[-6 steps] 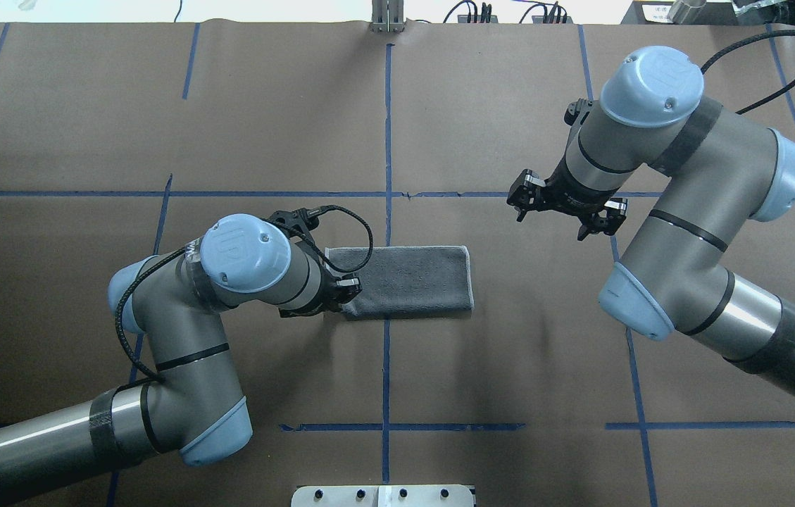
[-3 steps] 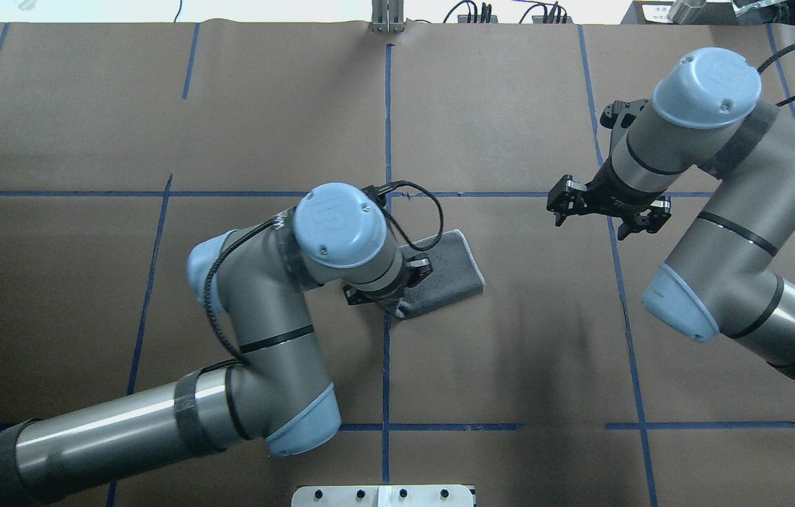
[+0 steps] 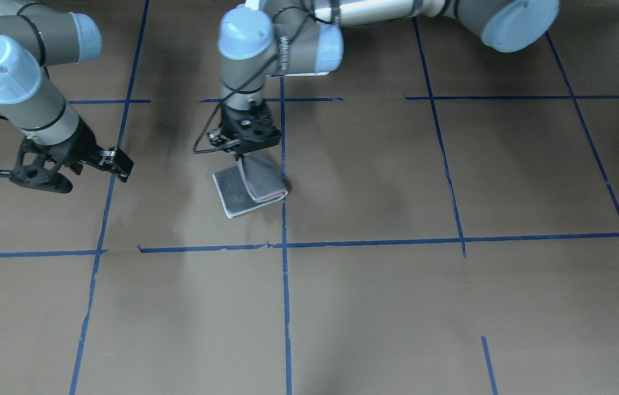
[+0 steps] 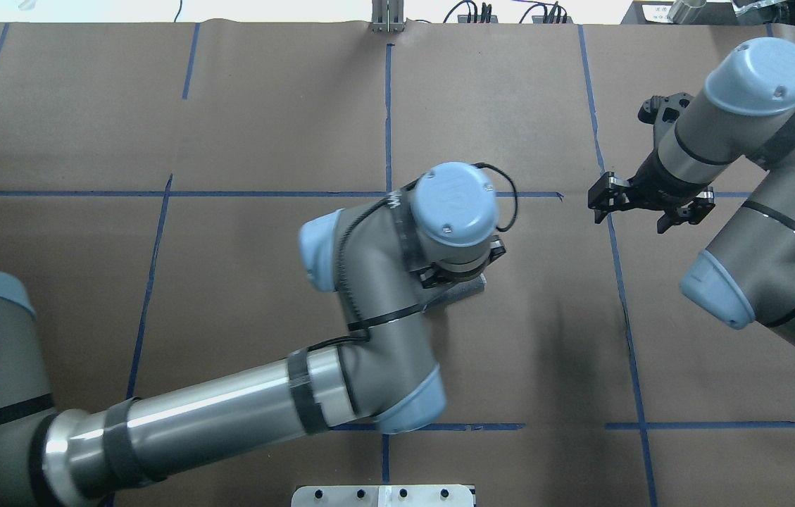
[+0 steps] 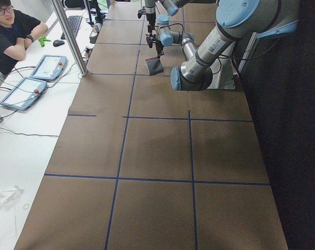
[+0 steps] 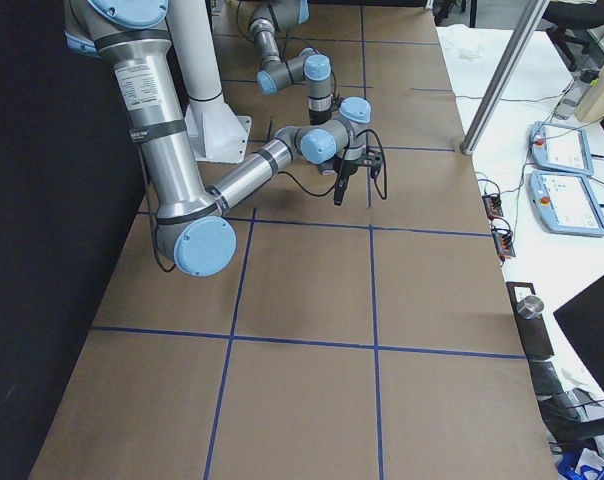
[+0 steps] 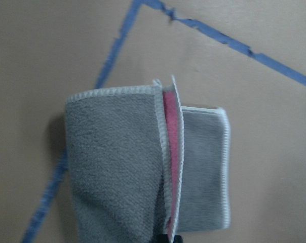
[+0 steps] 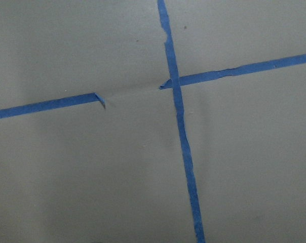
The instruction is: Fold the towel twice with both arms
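The towel [image 3: 251, 189] lies grey side out near the table's middle, its folded layers showing a pink strip [image 7: 169, 152] along the whitish edge. My left gripper [image 3: 241, 157] is shut on the towel's upper flap and holds that flap up over the lower layer. In the overhead view my left wrist covers most of the towel [image 4: 466, 290]. My right gripper [image 4: 645, 210] is open and empty above bare table, well to the right of the towel. It also shows in the front-facing view [image 3: 76, 171].
Blue tape lines [image 8: 181, 131] cross the brown paper table cover. A metal bracket [image 4: 383, 495] sits at the near table edge and a post [image 4: 386, 17] at the far edge. An operator [image 5: 11, 31] sits beside the table with tablets.
My left gripper has carried the towel's left end rightward over the rest, so the long grey strip is now doubled. My right arm has drawn back to the right.
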